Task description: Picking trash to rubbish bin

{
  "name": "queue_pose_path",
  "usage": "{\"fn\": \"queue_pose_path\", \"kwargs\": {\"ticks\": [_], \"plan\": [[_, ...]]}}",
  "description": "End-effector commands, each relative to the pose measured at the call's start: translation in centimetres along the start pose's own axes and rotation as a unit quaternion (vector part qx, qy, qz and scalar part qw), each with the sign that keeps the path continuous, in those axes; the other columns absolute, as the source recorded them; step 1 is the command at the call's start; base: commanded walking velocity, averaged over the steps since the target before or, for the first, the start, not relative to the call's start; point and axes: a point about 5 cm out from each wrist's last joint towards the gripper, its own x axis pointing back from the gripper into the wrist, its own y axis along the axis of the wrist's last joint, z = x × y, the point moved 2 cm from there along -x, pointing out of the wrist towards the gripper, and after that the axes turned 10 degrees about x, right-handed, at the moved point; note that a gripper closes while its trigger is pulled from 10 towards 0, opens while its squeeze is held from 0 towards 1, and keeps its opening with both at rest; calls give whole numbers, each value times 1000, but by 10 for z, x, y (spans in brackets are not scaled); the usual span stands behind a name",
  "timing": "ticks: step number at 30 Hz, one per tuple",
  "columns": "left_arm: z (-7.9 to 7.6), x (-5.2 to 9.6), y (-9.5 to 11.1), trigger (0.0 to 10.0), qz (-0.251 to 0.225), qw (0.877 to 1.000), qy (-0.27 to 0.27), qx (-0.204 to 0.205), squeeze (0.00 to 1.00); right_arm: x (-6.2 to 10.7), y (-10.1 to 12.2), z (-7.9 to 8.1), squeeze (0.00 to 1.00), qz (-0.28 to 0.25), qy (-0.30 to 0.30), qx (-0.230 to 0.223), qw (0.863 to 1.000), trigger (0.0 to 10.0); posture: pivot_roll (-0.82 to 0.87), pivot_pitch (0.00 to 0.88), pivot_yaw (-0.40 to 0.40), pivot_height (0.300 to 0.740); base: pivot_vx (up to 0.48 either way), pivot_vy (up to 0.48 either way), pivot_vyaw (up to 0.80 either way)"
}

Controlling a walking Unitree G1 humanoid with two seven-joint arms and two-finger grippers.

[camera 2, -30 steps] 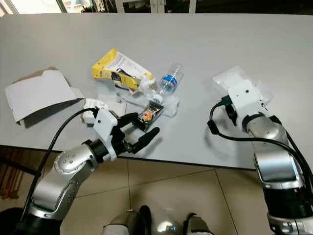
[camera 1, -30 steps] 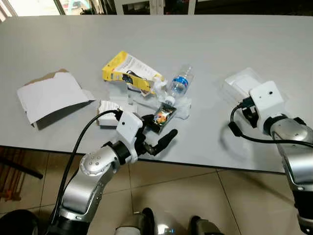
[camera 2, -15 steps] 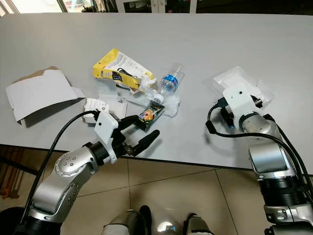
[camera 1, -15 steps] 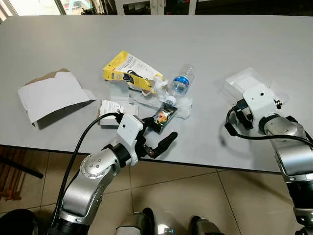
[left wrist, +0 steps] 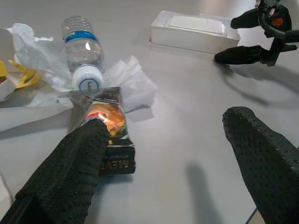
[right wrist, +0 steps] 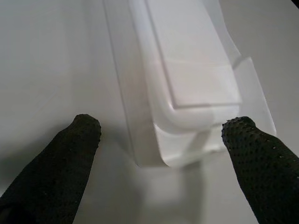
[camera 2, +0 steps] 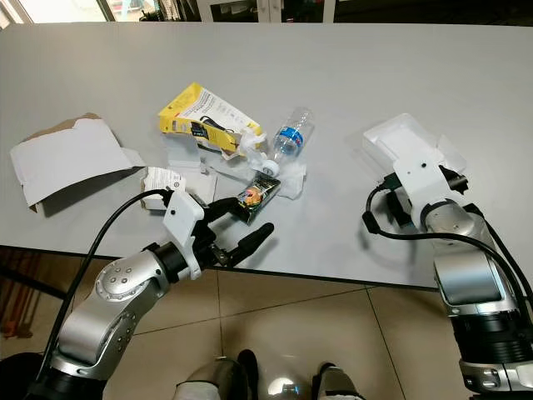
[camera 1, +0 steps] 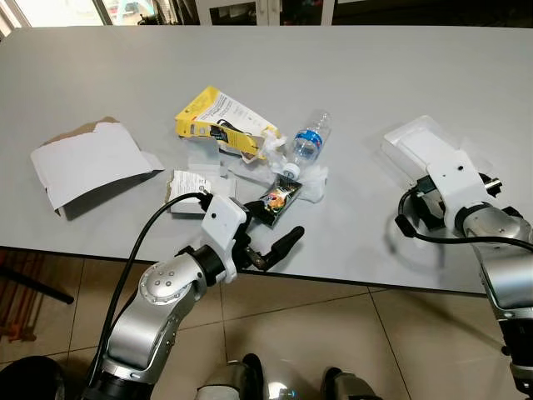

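Observation:
A dark snack wrapper (camera 1: 277,200) lies on the grey table (camera 1: 358,75), next to crumpled white tissue (camera 1: 312,182) and a clear water bottle (camera 1: 306,143). My left gripper (left wrist: 166,120) is open at the table's near edge. One finger (left wrist: 70,172) rests beside the wrapper (left wrist: 110,135) and the other hangs over the table just inside the near edge. A white plastic tray (camera 1: 416,143) sits to the right. My right gripper (right wrist: 162,125) is open, its fingertips either side of the tray's (right wrist: 187,70) near end, apart from it.
A yellow carton (camera 1: 221,121) lies to the left of the bottle. A torn white cardboard box (camera 1: 87,162) is at the left, and a small paper tag (camera 1: 187,182) lies near my left wrist. The table's near edge runs under both arms, with tiled floor (camera 1: 333,333) below.
My right gripper has drawn back a little from the tray toward the near edge. My left gripper has barely moved beside the wrapper.

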Motion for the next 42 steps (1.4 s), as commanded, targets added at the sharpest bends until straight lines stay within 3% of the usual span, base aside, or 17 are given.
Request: {"fn": "queue_pose_path", "kwargs": {"ticks": [1, 8, 19, 20, 27, 42], "plan": [[0, 1, -2, 10000, 8, 1000, 2, -6, 0, 0, -7, 4, 965, 12, 17, -18, 1000, 10000, -14, 205, 92, 740, 0, 0, 0], [-1, 2, -4, 10000, 10, 1000, 3, -5, 0, -5, -19, 18, 945, 25, 62, -52, 996, 10000, -7, 208, 87, 740, 0, 0, 0], [-1, 5, -5, 10000, 13, 1000, 9, -6, 0, -5, -25, 37, 831, 34, 116, -104, 987, 10000, 5, 213, 85, 740, 0, 0, 0], [0, 4, -5, 10000, 14, 1000, 10, -6, 0, -4, -28, 45, 631, 35, 136, -112, 984, 10000, 3, 212, 85, 740, 0, 0, 0], [-1, 2, -5, 10000, 14, 1000, 9, -7, 0, -2, -32, 52, 502, 37, 153, -118, 981, 10000, -2, 207, 91, 740, 0, 0, 0], [-1, 1, -6, 10000, 15, 1000, 9, -10, 0, -3, -34, 57, 380, 37, 157, -116, 980, 10000, 3, 203, 92, 740, 0, 0, 0]]}}
